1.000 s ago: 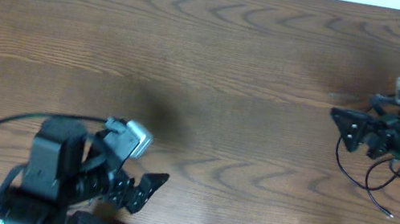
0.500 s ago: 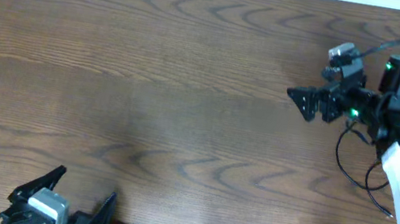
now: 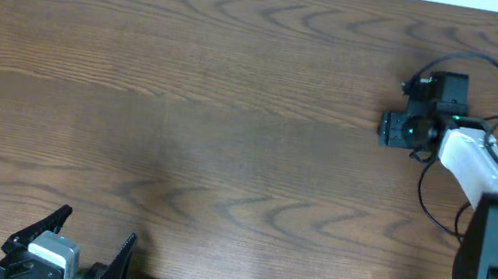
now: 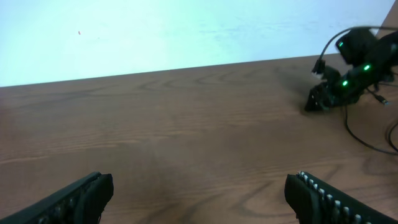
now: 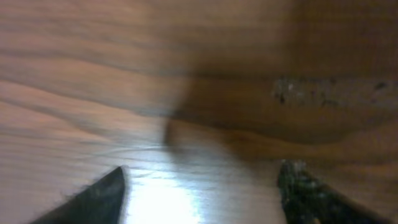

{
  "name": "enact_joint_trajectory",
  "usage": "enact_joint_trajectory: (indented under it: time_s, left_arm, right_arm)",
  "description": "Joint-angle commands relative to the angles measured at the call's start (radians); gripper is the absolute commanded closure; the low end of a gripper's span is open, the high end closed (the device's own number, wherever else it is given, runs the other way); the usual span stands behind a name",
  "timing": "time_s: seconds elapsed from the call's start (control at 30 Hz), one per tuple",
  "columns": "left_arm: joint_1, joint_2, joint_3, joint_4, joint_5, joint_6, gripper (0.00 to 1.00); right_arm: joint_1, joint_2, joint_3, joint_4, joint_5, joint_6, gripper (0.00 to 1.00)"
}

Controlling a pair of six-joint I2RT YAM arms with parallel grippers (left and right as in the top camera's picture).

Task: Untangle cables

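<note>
Black two-finger left hand [image 3: 82, 241] withdrawn to near-left edge of brown wooden desk [image 3: 234, 107], spread, empty; black right hand [image 3: 396, 130] newly swung left and tipped down, spread, empty, just left of thin black cables [image 3: 426, 205] lying at right, so untangling grasp judged still pending.

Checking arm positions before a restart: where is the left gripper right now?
In the overhead view the left gripper is at the bottom left, over the near edge of the table, jaws open, far from the right arm at the upper right.

Dark wood-grain table [image 3: 188, 79] (white wall [image 4: 155, 31] behind).
</note>
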Motion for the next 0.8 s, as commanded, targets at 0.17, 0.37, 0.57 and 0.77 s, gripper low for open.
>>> enact_joint_trajectory:
  time_s: [0.17,0.37,0.57,0.77]
  left_arm:
    - [0.004,-0.002,0.003,-0.001,-0.013,-0.008,0.06]
    - [0.004,-0.002,0.003,-0.002,-0.013,-0.008,0.06]
    - [0.004,-0.002,0.003,-0.002,-0.014,-0.008,0.06]
    - [0.004,-0.002,0.003,-0.002,-0.014,-0.008,0.06]
  right_arm:
    - [0.006,0.099,0.002,0.004,0.087,0.153,0.99]
    - [0.006,0.102,0.001,-0.074,0.189,0.364,0.98]
    - [0.006,0.102,-0.049,-0.152,0.297,0.596,0.99]
    - [0.003,0.102,-0.152,-0.139,0.403,0.748,0.98]
